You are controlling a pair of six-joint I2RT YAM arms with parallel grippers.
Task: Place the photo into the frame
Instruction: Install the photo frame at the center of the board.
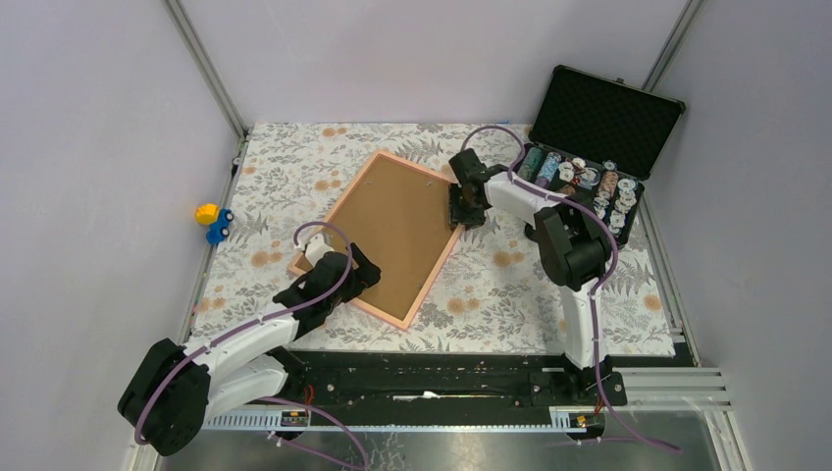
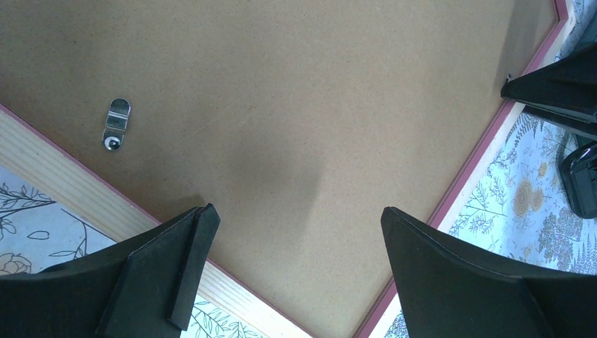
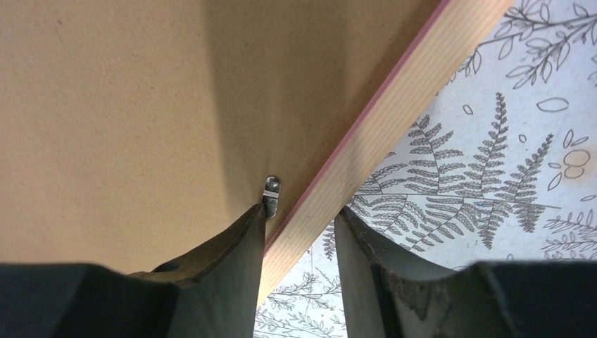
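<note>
A robotics lab cell: plain white panels (image 1: 98, 147) on aluminium posts (image 1: 206, 69) enclose a cloth-covered bench (image 1: 510, 304) with a bolted arm rail (image 1: 432, 378).

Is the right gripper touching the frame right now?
Cannot tell. Right wrist view: right gripper straddles the frame edge, jaws partly open, no plain contact or gap.

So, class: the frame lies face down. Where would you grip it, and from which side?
Probably its thin wooden rail, from above over an outer edge: the frame lies flat, board up, so only the rim is narrow enough to pinch. The right gripper straddles that rail.
</note>
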